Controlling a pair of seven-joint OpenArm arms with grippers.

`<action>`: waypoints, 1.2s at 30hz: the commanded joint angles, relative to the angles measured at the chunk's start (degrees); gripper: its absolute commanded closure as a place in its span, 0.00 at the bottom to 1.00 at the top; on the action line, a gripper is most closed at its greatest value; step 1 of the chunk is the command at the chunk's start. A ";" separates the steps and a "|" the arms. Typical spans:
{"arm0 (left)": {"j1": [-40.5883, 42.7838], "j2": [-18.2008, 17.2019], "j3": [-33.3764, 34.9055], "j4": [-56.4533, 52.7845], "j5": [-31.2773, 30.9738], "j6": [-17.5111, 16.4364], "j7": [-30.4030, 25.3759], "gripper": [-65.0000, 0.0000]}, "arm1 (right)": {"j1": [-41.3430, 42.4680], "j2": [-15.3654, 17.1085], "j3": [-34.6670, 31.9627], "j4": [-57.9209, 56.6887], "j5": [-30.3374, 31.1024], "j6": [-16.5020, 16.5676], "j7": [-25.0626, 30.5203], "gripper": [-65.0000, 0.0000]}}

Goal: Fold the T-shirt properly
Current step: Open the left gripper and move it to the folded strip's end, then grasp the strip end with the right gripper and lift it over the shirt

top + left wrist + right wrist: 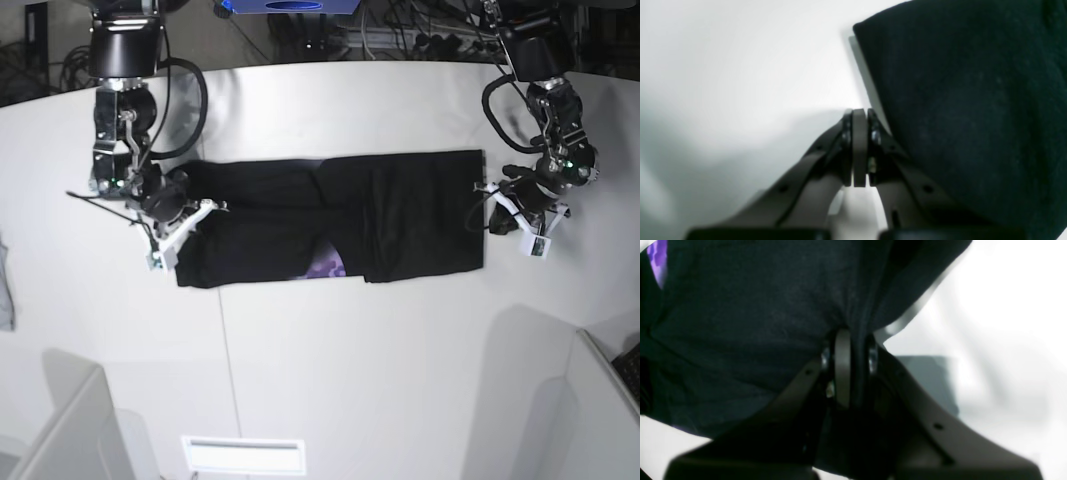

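Observation:
The black T-shirt point(400, 210) lies spread sideways across the white table point(330, 370), with a bit of purple print point(325, 267) showing at a fold on its near edge. At the shirt's left end in the base view, my right gripper point(188, 215) is shut on black cloth. The right wrist view shows the T-shirt point(740, 323) bunched between the jaws of the right gripper point(855, 336). My left gripper point(492, 207) sits just off the shirt's right edge. In the left wrist view the left gripper point(860, 111) is shut with nothing in it, beside the T-shirt point(973, 100).
A grey cloth scrap point(5, 285) lies at the table's far left edge. White box-like shapes stand at the near left point(60, 420) and near right point(600, 400). Cables point(400, 25) run behind the table.

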 commanded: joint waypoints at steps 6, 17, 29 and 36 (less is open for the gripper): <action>-0.54 -0.32 4.27 -0.07 2.10 -0.30 3.55 1.00 | -0.16 -1.22 0.19 7.59 -3.91 0.14 -1.54 1.00; -1.34 -0.24 7.96 0.28 2.10 -0.30 3.64 1.00 | -0.78 -3.68 0.10 18.23 -5.06 0.05 -6.73 1.00; -1.34 -0.24 7.96 0.28 2.10 -0.30 3.72 1.00 | -1.57 -4.47 -11.76 26.14 -5.06 -9.71 -7.61 1.00; -0.81 -0.24 8.05 0.11 2.10 -0.30 3.72 1.00 | -1.30 -4.83 -19.76 26.23 -4.97 -15.25 -7.35 1.00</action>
